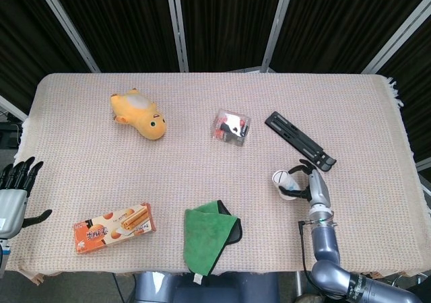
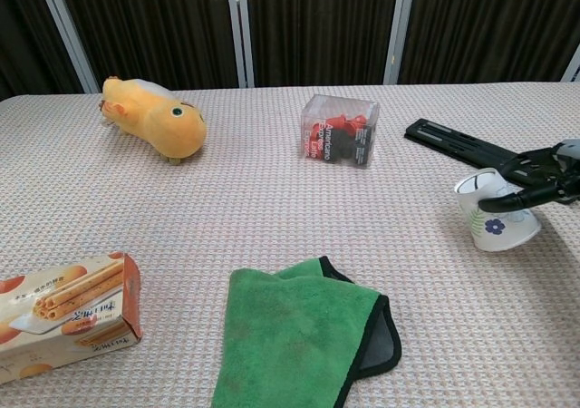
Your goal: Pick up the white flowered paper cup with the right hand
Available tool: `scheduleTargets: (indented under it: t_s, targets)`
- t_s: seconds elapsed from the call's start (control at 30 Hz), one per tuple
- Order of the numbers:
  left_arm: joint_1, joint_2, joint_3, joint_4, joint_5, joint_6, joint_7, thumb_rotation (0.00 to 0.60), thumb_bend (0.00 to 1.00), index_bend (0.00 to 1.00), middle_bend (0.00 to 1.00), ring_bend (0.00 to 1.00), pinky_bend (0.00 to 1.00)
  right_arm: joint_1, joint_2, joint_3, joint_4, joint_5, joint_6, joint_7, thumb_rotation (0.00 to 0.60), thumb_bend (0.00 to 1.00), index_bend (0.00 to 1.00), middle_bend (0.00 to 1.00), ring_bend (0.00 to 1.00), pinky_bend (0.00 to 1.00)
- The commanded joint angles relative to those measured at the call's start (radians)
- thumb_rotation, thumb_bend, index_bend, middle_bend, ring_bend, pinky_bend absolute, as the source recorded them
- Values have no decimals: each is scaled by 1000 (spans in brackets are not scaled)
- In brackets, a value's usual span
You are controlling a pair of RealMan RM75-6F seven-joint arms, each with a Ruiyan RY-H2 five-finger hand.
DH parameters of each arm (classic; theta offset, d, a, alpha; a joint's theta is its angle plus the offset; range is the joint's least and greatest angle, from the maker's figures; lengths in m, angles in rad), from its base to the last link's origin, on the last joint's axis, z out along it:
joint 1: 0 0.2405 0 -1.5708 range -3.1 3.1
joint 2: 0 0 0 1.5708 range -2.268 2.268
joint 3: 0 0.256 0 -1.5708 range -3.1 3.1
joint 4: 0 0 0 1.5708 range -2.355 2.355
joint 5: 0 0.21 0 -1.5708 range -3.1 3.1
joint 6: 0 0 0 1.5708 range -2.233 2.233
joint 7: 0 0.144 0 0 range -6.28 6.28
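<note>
While the dark fingers (image 2: 530,165) of the right hand (image 2: 544,172) wrap around the upper part of the white flowered paper cup (image 2: 491,219), the cup sits tilted, mouth down, its closed base leaning toward nine o'clock in the chest view. Whether its mouth touches the bench (image 2: 272,208) or hangs just above it, I cannot tell from where I stand; it looks very close to the cloth either way.

From the head view the cup (image 1: 285,182) lies at about four o'clock from the bench's middle, just beside the hand (image 1: 311,183), with the black rail (image 1: 299,140) near it toward twelve o'clock.

I judge the grasp made, and the cup, turned up from its side, is being lowered to the cloth; standing it there and letting go is what remains.

Further out, a clear box of red things (image 2: 339,130) stands near the middle, a green cloth (image 2: 304,331) lies at six o'clock, a snack box (image 2: 65,315) at eight o'clock, and a yellow plush toy (image 2: 154,118) at ten o'clock. The left hand (image 1: 13,194) hangs off the bench's edge at nine o'clock, fingers spread, holding nothing.
</note>
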Motion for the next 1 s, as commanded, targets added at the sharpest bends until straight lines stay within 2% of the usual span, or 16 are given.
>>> scheduleTargets:
  t_s: [0.03, 0.27, 0.47, 0.6, 0.8, 0.9, 1.0]
  targets:
    - [0, 0, 0, 0, 0, 0, 0, 600, 0, 0, 0, 0, 0, -3, 1, -2, 2, -4, 4, -2, 600, 189, 488, 128, 0, 0]
    - [0, 0, 0, -1, -1, -1, 2, 600, 0, 0, 0, 0, 0, -18, 32, -20, -18, -1, 13, -33, 600, 187, 406, 63, 0, 0]
    - [-1, 1, 0, -2, 0, -1, 1, 600, 0, 0, 0, 0, 0, -30, 47, -32, -45, -18, 45, -58, 600, 188, 220, 7, 0, 0]
    - [-1, 2, 0, -3, -1, -2, 2, 600, 0, 0, 0, 0, 0, -39, 71, -50, -78, -66, 55, -70, 600, 188, 142, 0, 0, 0]
    - [-1, 3, 1, -4, -1, -3, 2, 600, 0, 0, 0, 0, 0, -60, 132, -59, -149, -135, 92, -85, 600, 182, 95, 0, 0, 0]
    - [-1, 4, 1, -3, 0, -3, 1, 600, 0, 0, 0, 0, 0, -75, 185, -58, -205, -176, 109, -85, 600, 166, 93, 0, 0, 0]
    - [-1, 5, 2, -3, 1, -4, -2, 600, 0, 0, 0, 0, 0, -94, 283, -79, -267, -247, 87, -87, 600, 120, 92, 0, 0, 0]
